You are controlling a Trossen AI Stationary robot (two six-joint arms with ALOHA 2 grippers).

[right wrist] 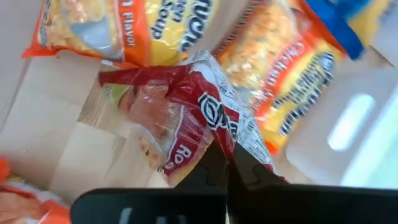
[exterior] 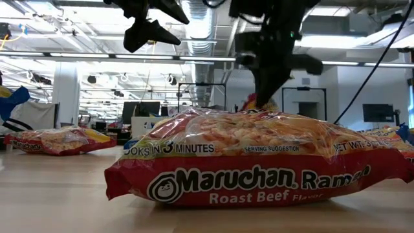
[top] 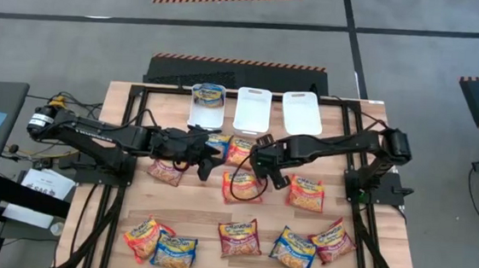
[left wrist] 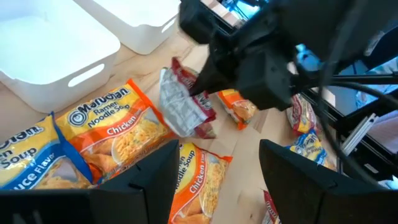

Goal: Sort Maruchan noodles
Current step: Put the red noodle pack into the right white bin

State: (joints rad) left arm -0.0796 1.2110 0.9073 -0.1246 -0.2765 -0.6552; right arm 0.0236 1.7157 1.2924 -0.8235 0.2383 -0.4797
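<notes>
- A wooden table [top: 207,217] stands on a grey floor, with three white trays [top: 252,109] in a row at its far edge; the leftmost holds a blue packet [top: 208,96].
- Maruchan noodles [top: 240,237] lie scattered over the table in blue, orange and dark red.
- The right gripper [right wrist: 225,167], near the table's middle, pinches a corner of a dark red packet [right wrist: 180,106], fingers pressed together on it.
- The left gripper [left wrist: 214,155] hovers just beside it, fingers spread, holding nothing.

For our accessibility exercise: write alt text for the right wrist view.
The right tool is shut on the edge of a dark red Roast Beef ramen packet, tilting it above the wooden table. Orange Chicken packets lie beyond it.
</notes>
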